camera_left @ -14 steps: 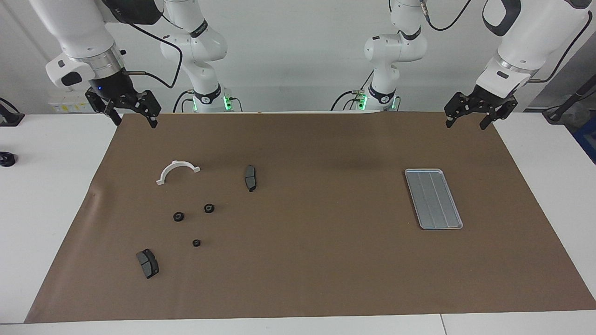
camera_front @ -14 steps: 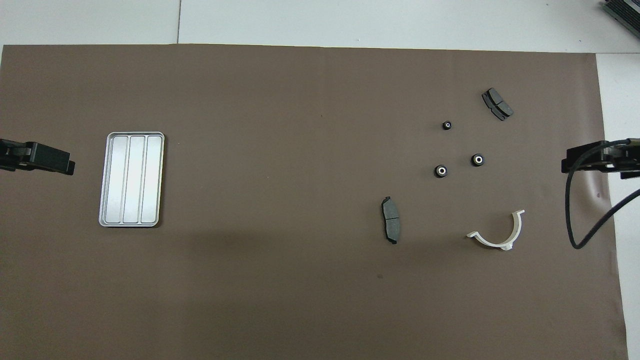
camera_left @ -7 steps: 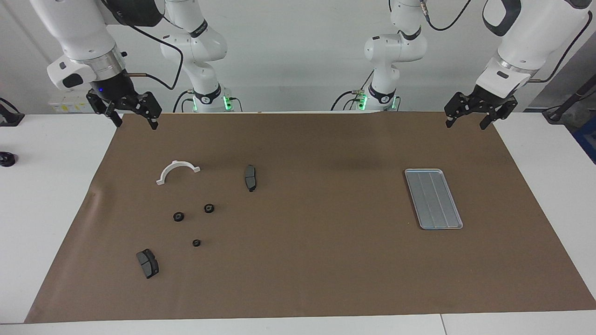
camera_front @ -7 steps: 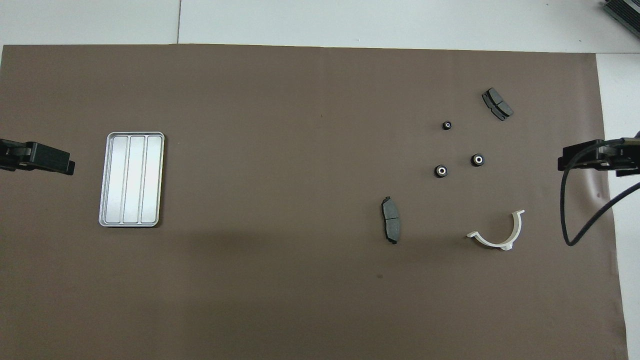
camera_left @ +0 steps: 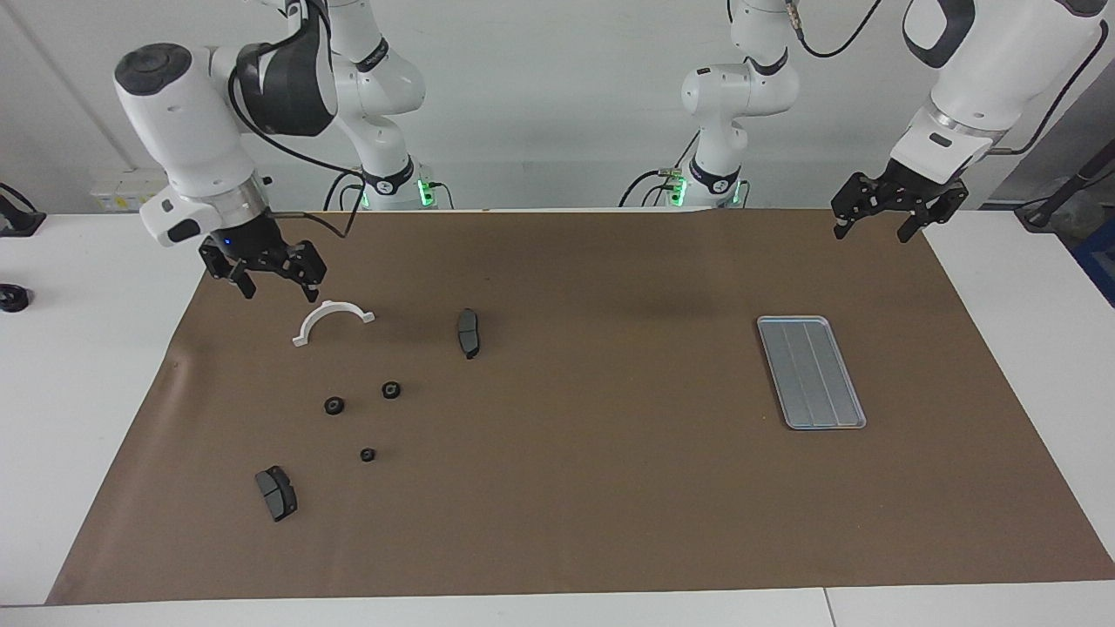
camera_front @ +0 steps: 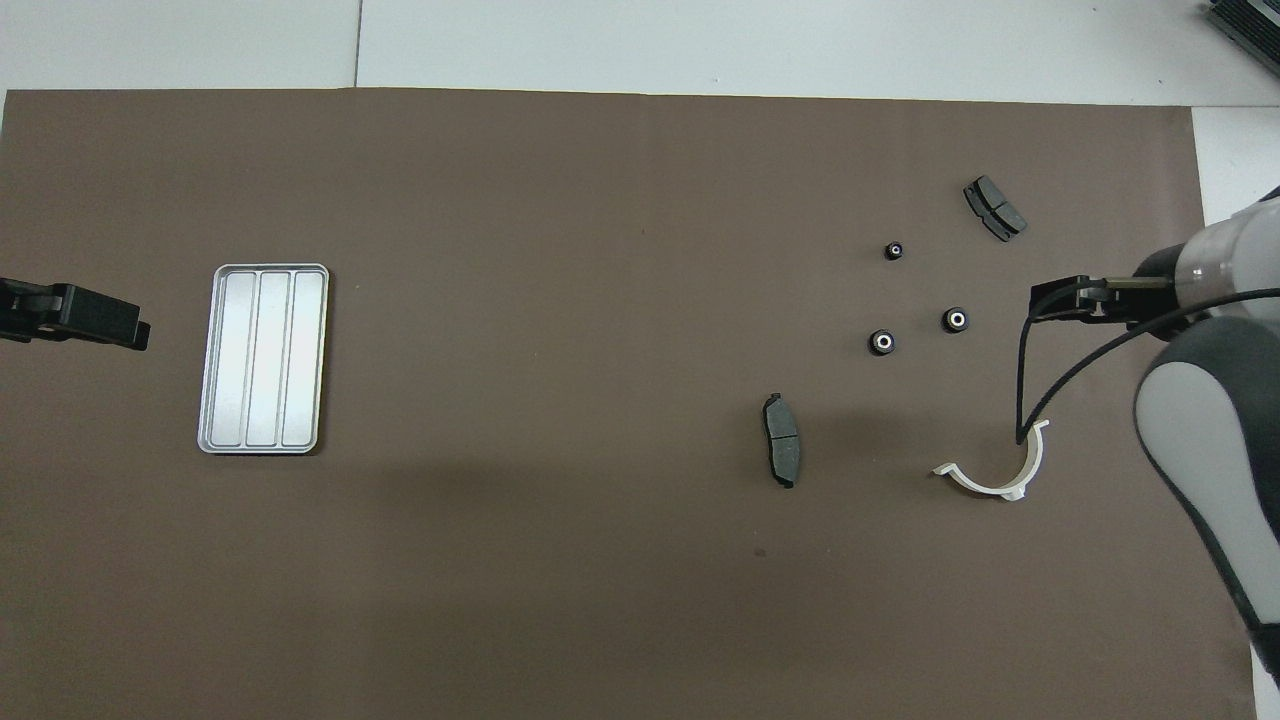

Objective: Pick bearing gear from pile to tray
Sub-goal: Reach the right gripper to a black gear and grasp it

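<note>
The right tool (camera_left: 273, 285), jaws spread wide and holding nothing, hangs over the brown paper mat (camera_left: 557, 488) at the right arm's end of the counter, high above the level of the scattered parts. The three small black round rings with pale centres (camera_left: 364, 416), which I take to be the bearing gears, lie about as far from the robots as this tool. The white half-ring bracket (camera_left: 332, 320) sits nearer the robots than the tool and the rings. Being round, the rings have no long axis, so the jaws can close from any heading. The nearest ring (camera_front: 956, 320) looks the natural first target, though from above the arm's cable hides exactly what the tool is over.

The right arm is plainly the nearer one. The left tool (camera_left: 876, 225), also wide and empty, waits above the mat's edge at the left arm's end. The flat silver-grey ridged metal tray (camera_left: 854, 424) lies at that end of the mat, well apart from the pile, so a carry across the counter follows.

The mat is flat and bare around the rings. Two dark grey brake pads (camera_left: 276, 492) (camera_left: 469, 333) lie clear of them, leaving room for a straight descent.
</note>
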### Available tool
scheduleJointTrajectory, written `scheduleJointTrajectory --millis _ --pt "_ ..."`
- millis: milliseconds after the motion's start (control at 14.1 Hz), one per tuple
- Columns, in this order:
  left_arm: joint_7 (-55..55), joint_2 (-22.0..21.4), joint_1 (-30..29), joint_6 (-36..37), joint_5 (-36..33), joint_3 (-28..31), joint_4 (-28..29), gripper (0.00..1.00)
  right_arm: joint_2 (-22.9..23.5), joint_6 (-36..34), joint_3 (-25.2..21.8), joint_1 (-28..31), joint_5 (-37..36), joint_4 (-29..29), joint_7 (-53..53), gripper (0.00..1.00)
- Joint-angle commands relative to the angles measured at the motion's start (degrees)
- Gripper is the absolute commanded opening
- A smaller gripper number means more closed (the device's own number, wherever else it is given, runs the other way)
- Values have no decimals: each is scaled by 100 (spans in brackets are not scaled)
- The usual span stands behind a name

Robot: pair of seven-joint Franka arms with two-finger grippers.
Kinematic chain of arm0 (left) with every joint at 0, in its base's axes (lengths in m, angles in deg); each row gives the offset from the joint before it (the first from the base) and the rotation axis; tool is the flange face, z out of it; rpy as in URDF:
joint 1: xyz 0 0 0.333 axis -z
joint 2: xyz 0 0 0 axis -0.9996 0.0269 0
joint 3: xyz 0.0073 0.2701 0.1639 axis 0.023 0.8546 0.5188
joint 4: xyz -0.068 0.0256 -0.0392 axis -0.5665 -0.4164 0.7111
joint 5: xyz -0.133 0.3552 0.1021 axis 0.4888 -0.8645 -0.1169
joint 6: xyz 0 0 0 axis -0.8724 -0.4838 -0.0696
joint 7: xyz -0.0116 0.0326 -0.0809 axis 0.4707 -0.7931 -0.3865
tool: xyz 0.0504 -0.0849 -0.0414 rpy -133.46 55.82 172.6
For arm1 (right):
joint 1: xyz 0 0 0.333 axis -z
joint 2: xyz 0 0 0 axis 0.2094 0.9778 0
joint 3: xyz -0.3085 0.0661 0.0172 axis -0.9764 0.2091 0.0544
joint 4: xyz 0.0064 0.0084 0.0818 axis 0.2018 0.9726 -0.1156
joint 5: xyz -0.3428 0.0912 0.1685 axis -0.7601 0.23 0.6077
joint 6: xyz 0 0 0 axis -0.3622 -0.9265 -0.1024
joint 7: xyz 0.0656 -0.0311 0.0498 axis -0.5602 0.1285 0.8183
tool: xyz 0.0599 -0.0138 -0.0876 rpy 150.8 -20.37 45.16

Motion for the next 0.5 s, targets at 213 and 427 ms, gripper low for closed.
scheduleJointTrajectory --millis 213,427 --pt "-69 -140 -27 7 -54 -28 144 100 1410 1676 -1 -52 74 -35 492 100" --pt "-69 -140 -27 7 -54 -28 153 100 1702 2159 -1 53 82 227 834 100"
